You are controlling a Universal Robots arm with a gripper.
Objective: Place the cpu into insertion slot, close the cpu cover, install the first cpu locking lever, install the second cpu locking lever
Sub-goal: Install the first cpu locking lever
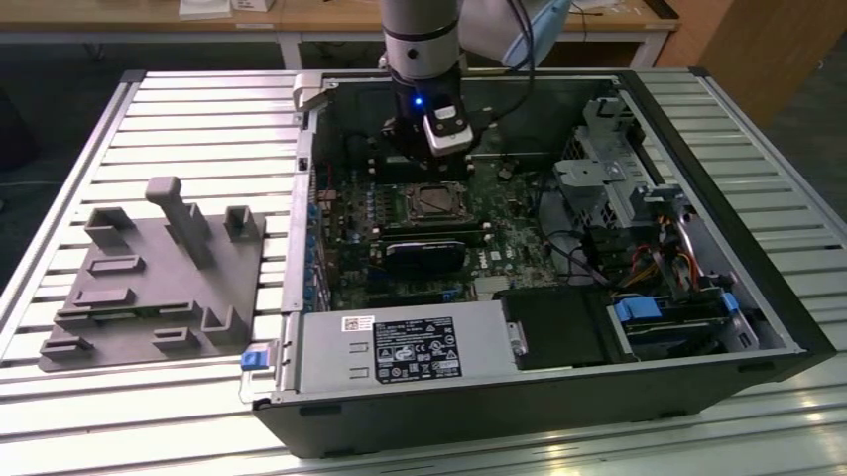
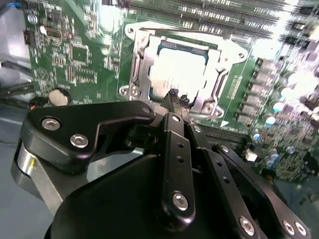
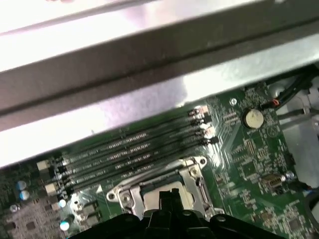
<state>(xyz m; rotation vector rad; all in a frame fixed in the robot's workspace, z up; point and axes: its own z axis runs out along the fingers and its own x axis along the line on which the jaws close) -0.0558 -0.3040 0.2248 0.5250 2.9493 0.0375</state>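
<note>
Already I see the cpu (image 2: 180, 67) seated in the insertion slot (image 2: 149, 74), the cpu cover (image 2: 227, 55) down over it; gripper (image 2: 177, 97) jaws narrow, holding nothing; levers' state unclear.

grey fixture block (image 1: 153, 283) on slatted table (image 1: 198, 109) | power supply (image 1: 397, 349) | coin battery (image 3: 252, 118)

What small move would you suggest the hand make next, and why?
Probably ease the hand down gently onto the cpu cover: the cover already lies over the cpu, and the hand is poised just above its edge.
</note>
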